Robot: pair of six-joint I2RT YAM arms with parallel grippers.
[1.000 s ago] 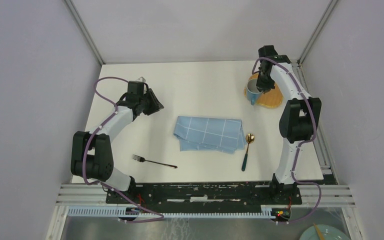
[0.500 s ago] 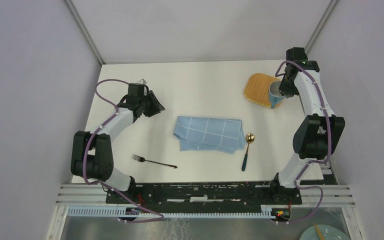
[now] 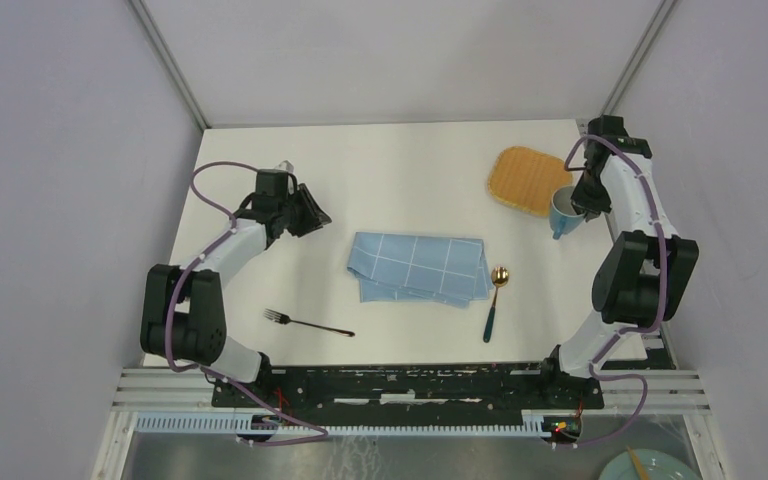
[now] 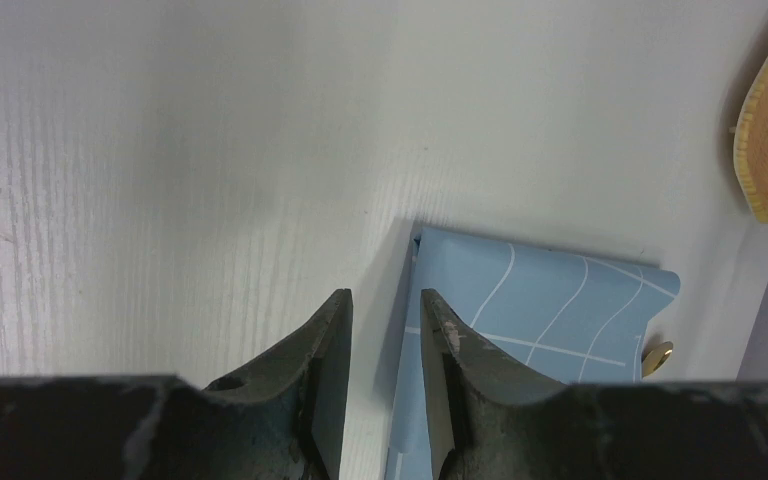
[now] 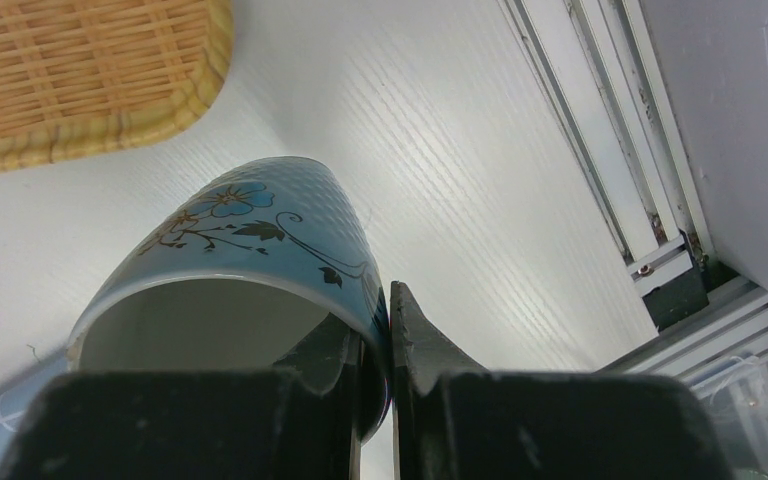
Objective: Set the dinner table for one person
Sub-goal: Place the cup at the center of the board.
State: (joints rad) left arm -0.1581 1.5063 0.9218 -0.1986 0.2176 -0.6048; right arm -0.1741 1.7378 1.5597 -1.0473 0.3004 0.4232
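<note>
The white dinner table bears a folded blue checked cloth, a gold spoon with a dark handle to its right, and a dark fork to its near left. My right gripper is shut on the wall of a blue flowered cup, one finger inside the rim, right of the woven mat. The cup is tilted in my right gripper. My left gripper is empty, its fingers a narrow gap apart, left of the cloth.
The woven mat lies at the far right of the table. An aluminium rail runs along the table's right edge, close to the cup. A teal plate sits below the near right corner, off the table.
My right arm has carried the cup from over the woven mat to the right and nearer, off the mat towards the table's right edge. The left arm has barely moved.
</note>
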